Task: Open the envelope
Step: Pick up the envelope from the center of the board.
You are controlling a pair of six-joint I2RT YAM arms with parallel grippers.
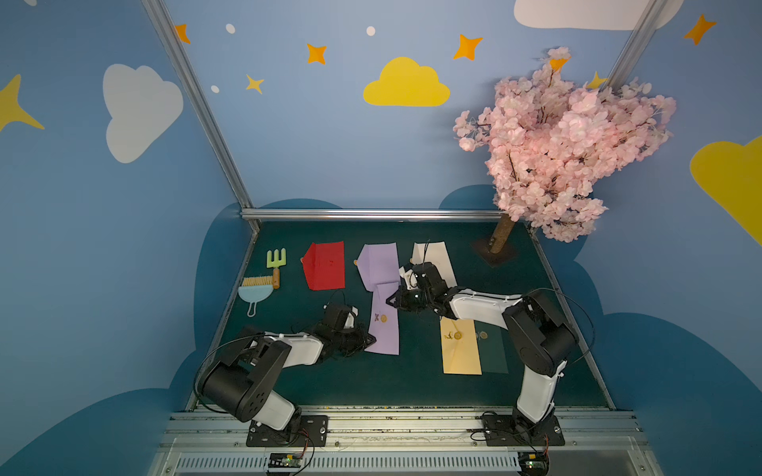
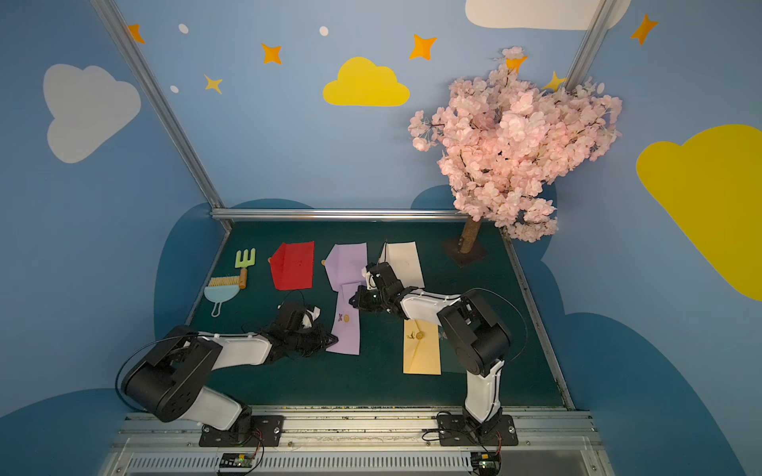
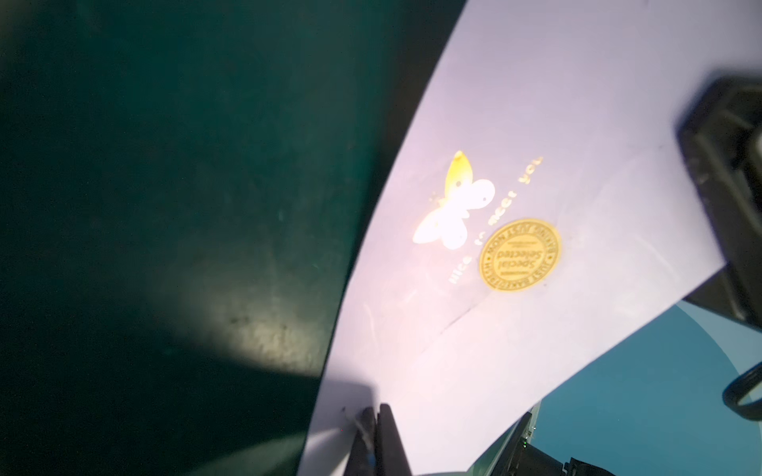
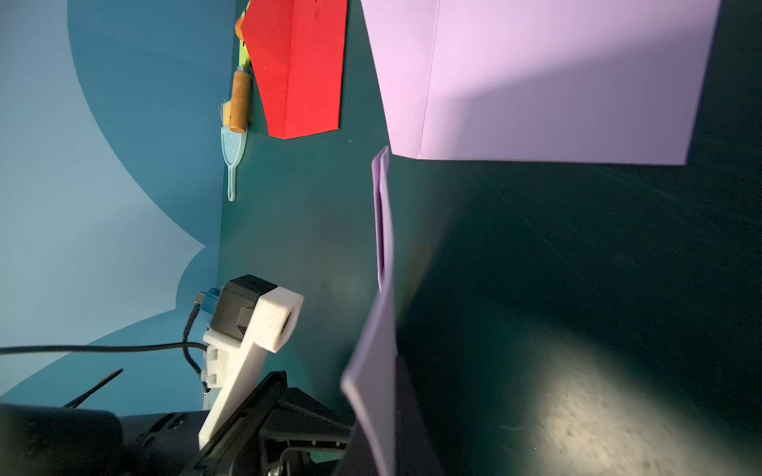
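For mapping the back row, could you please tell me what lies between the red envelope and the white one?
An opened lilac envelope lies there on the table, shown in both top views.

it was a staged robot test booth: blue walls (image 1: pixel 313 144) painted with clouds and stars, aluminium frame posts (image 1: pixel 198 107), a fake blossom tree (image 1: pixel 565 144), robot arms (image 1: pixel 532 329) bolted to a metal rail (image 1: pixel 412 424).

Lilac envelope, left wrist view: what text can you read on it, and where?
"nice to meet you": gold lettering on the lilac envelope, beside the butterfly.
"Special Selected": centre of the round gold sticker, seen upside down.
Sticker's ring text: too blurred to read.
Yellow envelope print and seal: too small in both top views.
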